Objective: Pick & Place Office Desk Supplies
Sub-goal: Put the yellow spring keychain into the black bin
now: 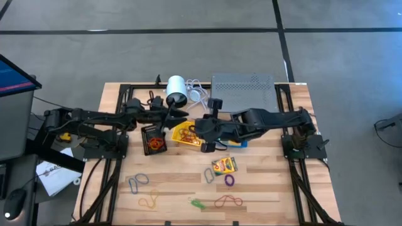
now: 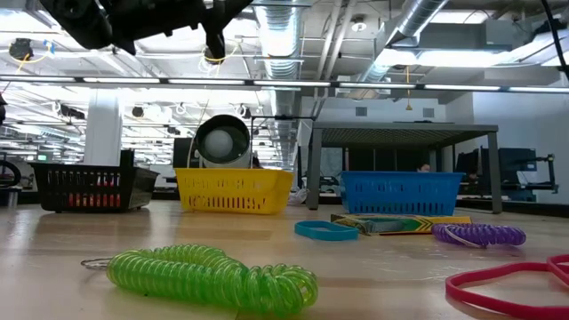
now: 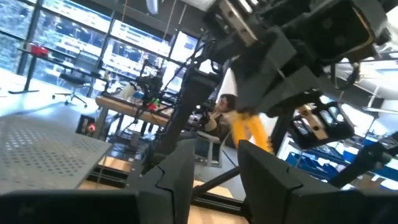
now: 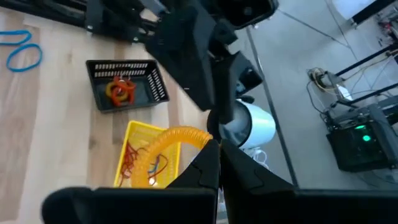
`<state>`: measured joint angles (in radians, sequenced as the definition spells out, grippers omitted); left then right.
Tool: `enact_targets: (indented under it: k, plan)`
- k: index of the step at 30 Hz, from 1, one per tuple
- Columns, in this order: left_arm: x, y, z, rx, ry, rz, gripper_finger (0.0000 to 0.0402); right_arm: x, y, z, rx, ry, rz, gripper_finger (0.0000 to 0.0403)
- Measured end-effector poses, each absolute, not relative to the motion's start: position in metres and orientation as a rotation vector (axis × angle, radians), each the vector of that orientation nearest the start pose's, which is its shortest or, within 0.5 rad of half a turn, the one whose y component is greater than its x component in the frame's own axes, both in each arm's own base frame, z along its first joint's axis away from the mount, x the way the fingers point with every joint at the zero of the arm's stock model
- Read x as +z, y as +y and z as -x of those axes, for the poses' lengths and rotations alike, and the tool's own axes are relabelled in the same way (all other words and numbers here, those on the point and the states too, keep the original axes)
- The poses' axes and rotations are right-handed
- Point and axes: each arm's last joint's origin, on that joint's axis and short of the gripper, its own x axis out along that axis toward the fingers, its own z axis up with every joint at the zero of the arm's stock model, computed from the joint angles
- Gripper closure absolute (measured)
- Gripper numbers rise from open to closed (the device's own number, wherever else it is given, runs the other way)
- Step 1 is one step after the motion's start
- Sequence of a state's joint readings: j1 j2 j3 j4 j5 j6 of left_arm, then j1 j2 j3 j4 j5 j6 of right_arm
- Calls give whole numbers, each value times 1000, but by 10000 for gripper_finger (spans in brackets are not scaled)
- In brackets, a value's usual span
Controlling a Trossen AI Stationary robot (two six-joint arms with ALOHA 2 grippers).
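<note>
Hanging directly over the yellow tray (image 4: 138, 127), the right gripper (image 4: 217, 158) is closed, and an orange-yellow coiled band (image 4: 177, 138) appears to be pinched at its tip. The band curves in an arc from the fingertips in the air, its free end hanging high above the tray. Its long axis runs roughly along the tray's length, so the drop point lies straight below the grip rather than to either side.

The yellow tray sits mid-table (image 1: 270, 188), toward the far edge. The black tray (image 4: 99, 64), holding an orange ring, stands just beside it on the side of the left edge.

The left gripper (image 3: 214, 155) hovers close by, toward the far edge near the white cylinder (image 1: 176, 88). Its fingers stand apart with nothing between them.

In my judgement the left arm is the one placed to take the band from the right gripper. The crayon box (image 1: 224, 165) and the loose bands along the near edge are yet to be sorted.
</note>
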<state>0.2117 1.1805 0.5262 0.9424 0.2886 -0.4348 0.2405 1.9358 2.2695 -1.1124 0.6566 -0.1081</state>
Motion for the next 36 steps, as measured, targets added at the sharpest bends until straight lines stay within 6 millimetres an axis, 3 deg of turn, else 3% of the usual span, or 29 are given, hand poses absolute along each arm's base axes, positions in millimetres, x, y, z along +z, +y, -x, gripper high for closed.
enact_targets:
  k: [7, 16, 21, 30, 36]
  plan:
    - [273, 36, -240, -160, -251, 357, 277, 424, 68, -386, -373, 727, 437, 403]
    - [273, 33, -240, -161, -252, 385, 181, 426, 61, -391, -322, 693, 399, 403]
    - [273, 33, -240, -130, -259, 393, 158, 427, 55, -393, -332, 688, 393, 403]
    - [281, 34, -243, -117, -273, 393, 175, 426, 49, -400, -290, 663, 357, 403]
    - [278, 34, -245, -105, -225, 405, 217, 423, 47, -406, -286, 661, 374, 403]
